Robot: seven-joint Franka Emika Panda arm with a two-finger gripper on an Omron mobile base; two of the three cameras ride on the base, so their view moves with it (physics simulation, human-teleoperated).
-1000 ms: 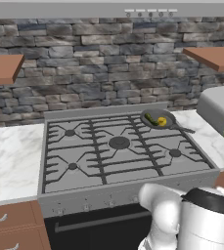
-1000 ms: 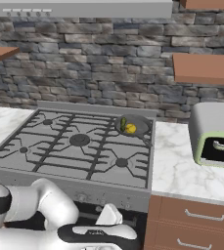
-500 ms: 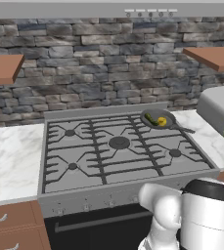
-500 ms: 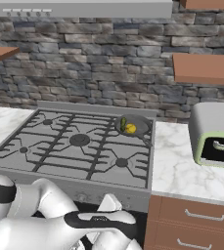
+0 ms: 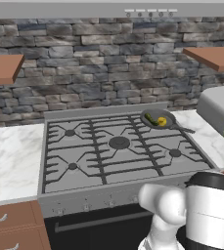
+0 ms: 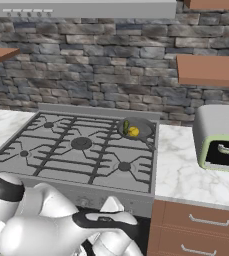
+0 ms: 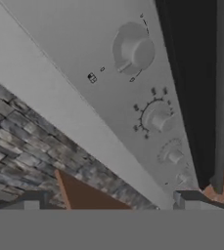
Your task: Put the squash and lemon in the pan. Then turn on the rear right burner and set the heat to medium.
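Squash [image 5: 151,118] and lemon [image 5: 162,121], one each, in one pan [image 5: 158,118], four knobs [image 7: 133,50], pincer [image 7: 108,202] wide, empty

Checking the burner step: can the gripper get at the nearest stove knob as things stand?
Probably yes. In the hand view the open gripper faces the stove's control panel, and the nearest knob sits ahead with nothing between. Whether that knob runs the rear right burner, I can't tell.

Bright yellow lemon [image 5: 162,121] beside dark green squash [image 5: 152,119] in a dark grey pan [image 5: 168,125] — grey stove [image 5: 59,151], white-veined marble counter [image 5: 11,156].
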